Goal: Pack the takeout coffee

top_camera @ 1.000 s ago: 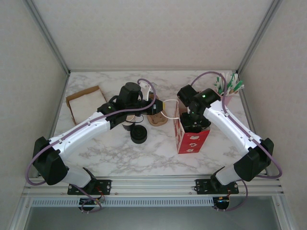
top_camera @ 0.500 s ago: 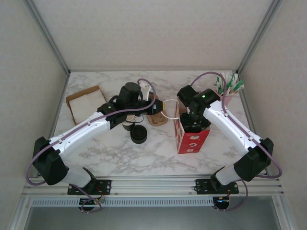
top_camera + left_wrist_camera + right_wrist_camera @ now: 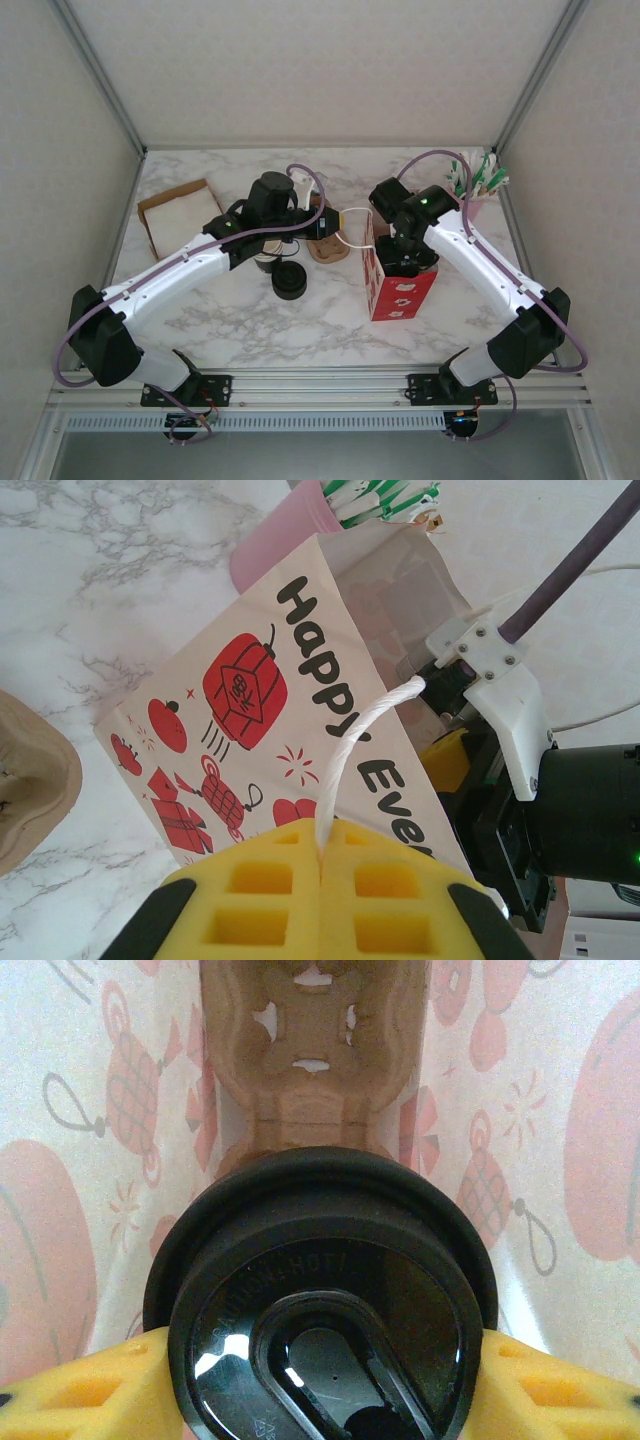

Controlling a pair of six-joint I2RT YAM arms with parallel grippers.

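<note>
The takeout coffee (image 3: 320, 1330) shows its round black lid from above, and my right gripper (image 3: 320, 1385) is shut on it, a yellow pad (image 3: 85, 1390) on each side. It hangs inside the red-and-white paper bag (image 3: 402, 292), over a brown cardboard cup carrier (image 3: 315, 1060) lying deeper in the bag. In the top view my right gripper (image 3: 400, 252) reaches down into the bag's open mouth. My left gripper (image 3: 322, 855) is shut on the bag's white cord handle (image 3: 352, 745) and holds it out to the left (image 3: 335, 226).
Black lids (image 3: 289, 281) and a stack of cups (image 3: 266, 262) sit under the left arm. A brown cardboard piece (image 3: 327, 248) lies left of the bag. A cardboard tray (image 3: 180, 215) is at the back left, and a pink holder of green-white packets (image 3: 478, 185) at the back right.
</note>
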